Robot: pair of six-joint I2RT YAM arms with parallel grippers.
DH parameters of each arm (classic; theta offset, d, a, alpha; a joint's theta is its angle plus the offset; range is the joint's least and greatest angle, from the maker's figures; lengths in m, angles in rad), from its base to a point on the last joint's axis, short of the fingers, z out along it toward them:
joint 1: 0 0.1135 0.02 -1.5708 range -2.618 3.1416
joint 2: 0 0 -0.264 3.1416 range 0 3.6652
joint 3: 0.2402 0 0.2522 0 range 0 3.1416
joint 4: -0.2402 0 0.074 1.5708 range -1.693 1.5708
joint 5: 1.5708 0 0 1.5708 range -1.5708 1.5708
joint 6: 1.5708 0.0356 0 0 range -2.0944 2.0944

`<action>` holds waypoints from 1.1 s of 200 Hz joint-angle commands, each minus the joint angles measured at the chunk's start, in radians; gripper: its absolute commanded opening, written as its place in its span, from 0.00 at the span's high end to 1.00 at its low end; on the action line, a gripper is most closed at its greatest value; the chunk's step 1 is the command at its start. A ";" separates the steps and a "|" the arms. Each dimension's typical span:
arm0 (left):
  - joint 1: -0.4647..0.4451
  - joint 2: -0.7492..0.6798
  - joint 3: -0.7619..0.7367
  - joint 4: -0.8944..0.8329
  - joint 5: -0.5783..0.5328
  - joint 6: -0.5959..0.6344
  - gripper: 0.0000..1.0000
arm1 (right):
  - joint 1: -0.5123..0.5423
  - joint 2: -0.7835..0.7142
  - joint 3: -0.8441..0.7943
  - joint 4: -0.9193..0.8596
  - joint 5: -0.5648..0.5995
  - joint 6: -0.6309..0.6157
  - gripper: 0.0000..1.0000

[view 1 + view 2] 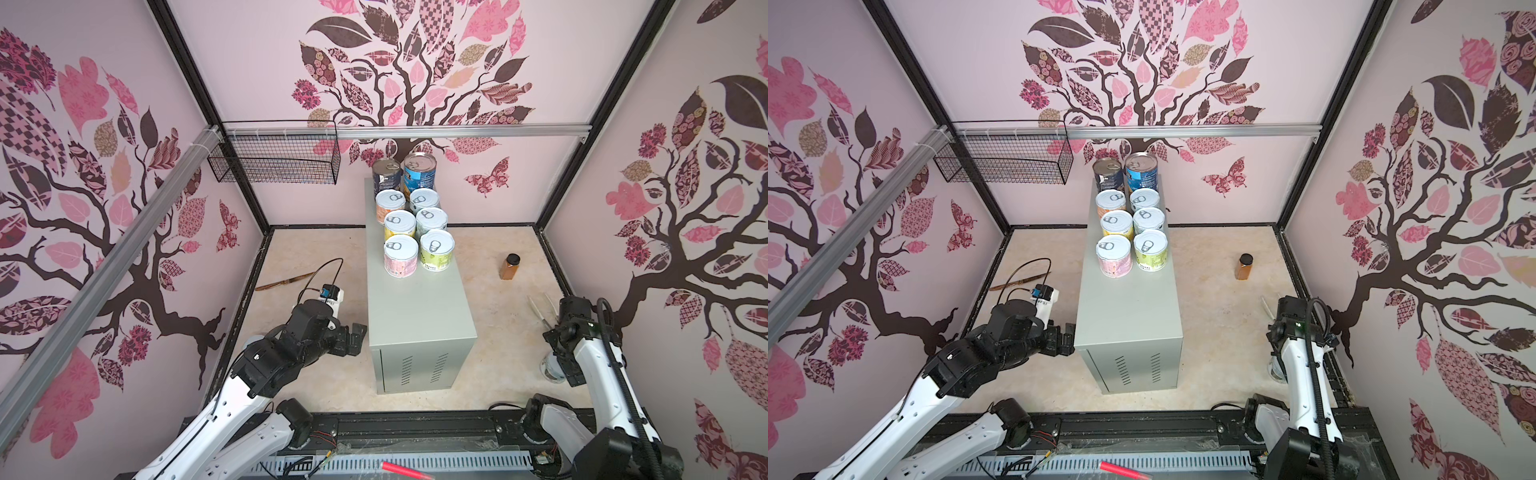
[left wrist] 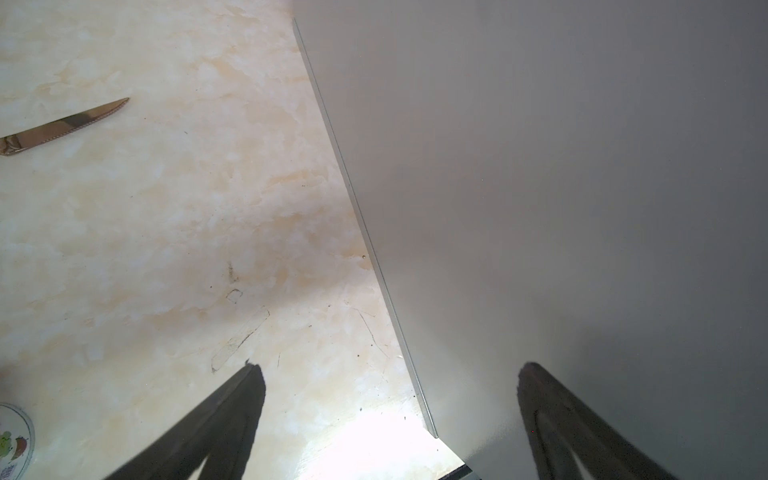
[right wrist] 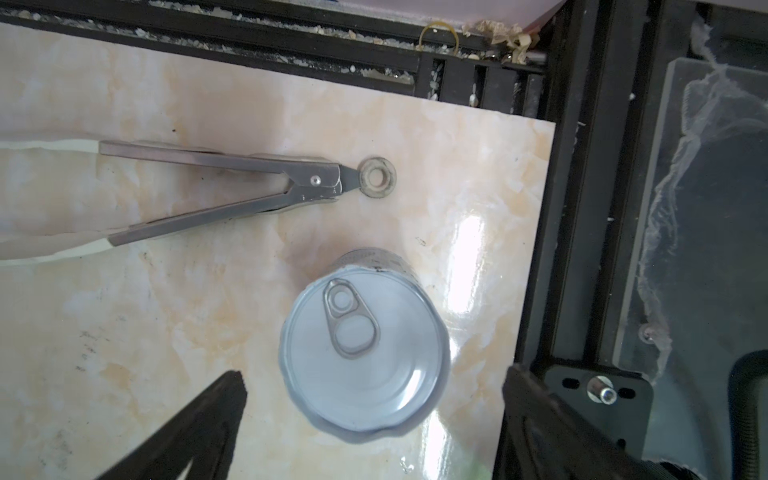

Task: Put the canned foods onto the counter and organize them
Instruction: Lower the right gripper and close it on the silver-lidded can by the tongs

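The counter [image 1: 415, 307] is a tall light grey cabinet in the middle of both top views. Two tall cans [image 1: 419, 170] stand at its far end. Several short cans with white pull-tab lids [image 1: 401, 255] stand in two columns in front of them. One more short can [image 3: 361, 357] stands upright on the floor at the front right, mostly hidden under the right arm in a top view [image 1: 550, 370]. My right gripper [image 3: 374, 374] hangs open above it, fingers either side and apart from it. My left gripper [image 2: 390, 368] is open and empty beside the counter's left wall [image 2: 540, 208].
Metal tongs [image 3: 216, 183] and a small ring [image 3: 377, 176] lie just beyond the floor can. An amber jar with a black cap [image 1: 510, 267] stands on the floor right of the counter. A knife [image 2: 62, 124] lies left of it. A black wire basket [image 1: 278, 162] hangs on the back rail.
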 commanded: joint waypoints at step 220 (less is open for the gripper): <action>0.013 -0.009 -0.030 0.030 0.007 0.015 0.02 | 0.105 0.434 0.039 0.432 -0.065 -0.326 0.00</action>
